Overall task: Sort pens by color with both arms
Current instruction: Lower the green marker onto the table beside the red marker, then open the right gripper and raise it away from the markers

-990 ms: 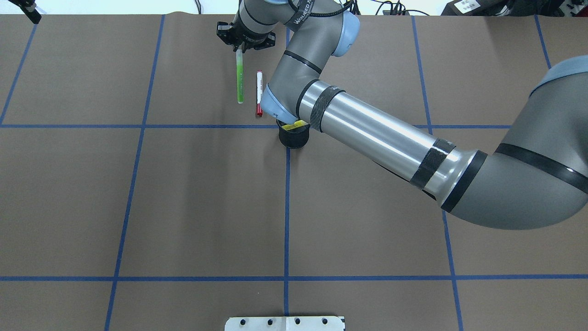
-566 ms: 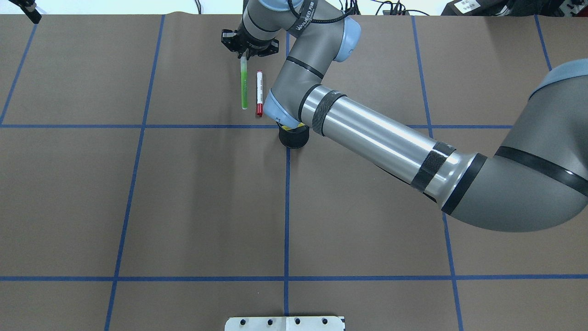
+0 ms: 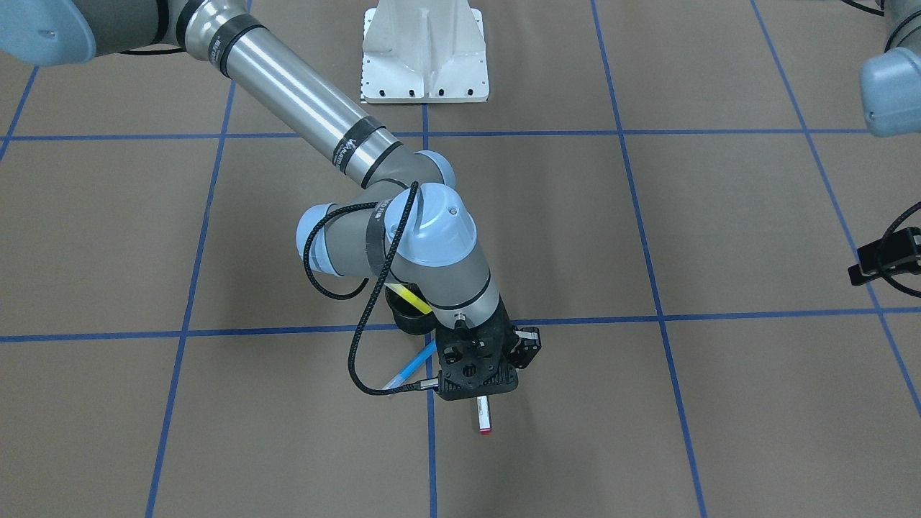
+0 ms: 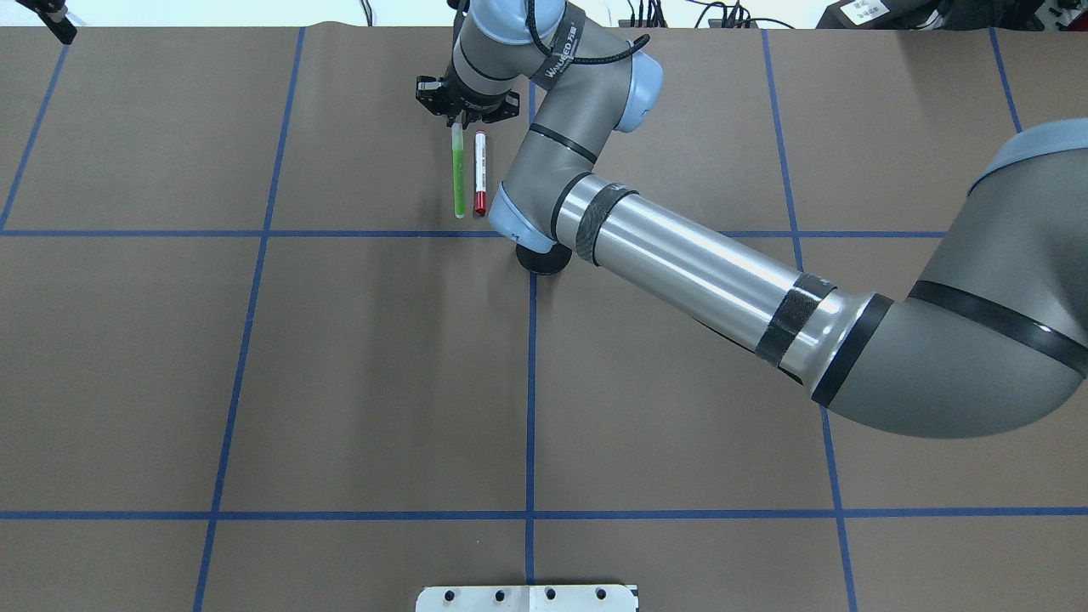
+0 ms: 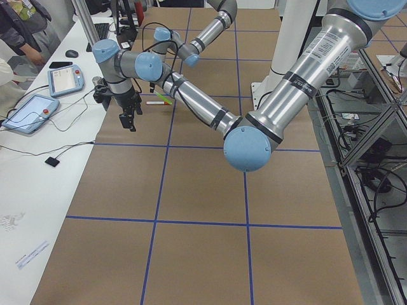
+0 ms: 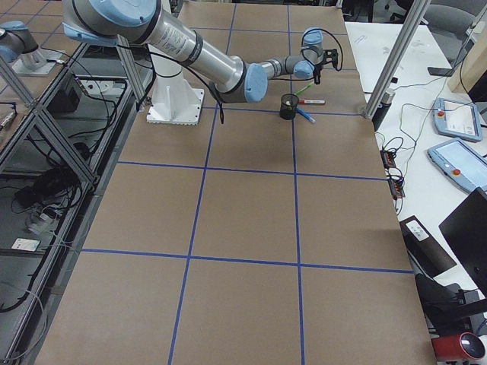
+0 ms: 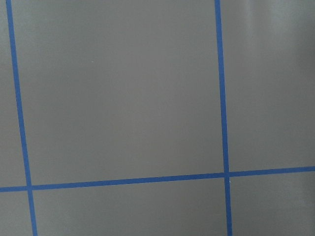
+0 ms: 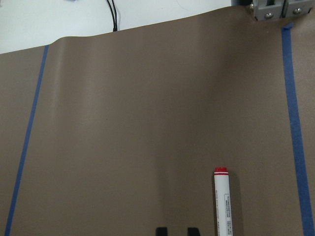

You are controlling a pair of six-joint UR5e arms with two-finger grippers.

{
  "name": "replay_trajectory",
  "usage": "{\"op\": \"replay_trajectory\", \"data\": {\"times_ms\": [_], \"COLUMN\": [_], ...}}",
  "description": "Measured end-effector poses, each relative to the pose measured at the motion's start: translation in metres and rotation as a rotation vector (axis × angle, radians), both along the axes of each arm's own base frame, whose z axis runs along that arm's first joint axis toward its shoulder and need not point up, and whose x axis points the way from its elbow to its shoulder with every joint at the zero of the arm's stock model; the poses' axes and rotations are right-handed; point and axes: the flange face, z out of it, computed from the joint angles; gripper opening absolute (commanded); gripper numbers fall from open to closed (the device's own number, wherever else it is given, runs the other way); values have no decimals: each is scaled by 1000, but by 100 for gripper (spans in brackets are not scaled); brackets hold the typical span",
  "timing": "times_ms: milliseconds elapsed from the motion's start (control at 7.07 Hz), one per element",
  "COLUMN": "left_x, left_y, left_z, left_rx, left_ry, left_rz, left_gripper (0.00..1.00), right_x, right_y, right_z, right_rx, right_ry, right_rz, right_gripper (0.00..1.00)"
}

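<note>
The right black two-finger gripper (image 4: 461, 116) pinches the far end of the slim green highlighter (image 4: 459, 174). Its fingers are drawn close around the barrel, which runs back toward the robot, just beside the white-barrelled red-capped marker (image 4: 480, 170) lying parallel on the brown paper-covered table (image 4: 340, 382). The yellow highlighter (image 3: 411, 296) leans in the black mesh cup (image 3: 406, 324), and the blue highlighter (image 3: 410, 367) lies beside the cup. The left black gripper (image 4: 59, 30) hangs at the table's far corner; it is spread open.
</note>
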Motion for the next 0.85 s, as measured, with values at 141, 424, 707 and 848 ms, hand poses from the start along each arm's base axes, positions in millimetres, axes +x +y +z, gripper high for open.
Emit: {"op": "replay_trajectory", "data": {"times_ms": [141,424,707,848], "left_x": [0,0,0,0], "left_y": [0,0,0,-1], "left_z": [0,1,1,1], "left_rx": [0,-1,-2,-5], "left_ry": [0,0,0,0], "left_rz": [0,0,0,-4], "left_gripper": [99,99,99,99], "right_x": [-1,-1,-1,-1], "right_y": [0,0,-1,-1], "right_z": [0,0,-2,-3], "right_rx": [3,10,19,22], "right_ry": [2,7,7,5], "right_rz": [4,17,33,38], "right_gripper": [17,45,59,59]}}
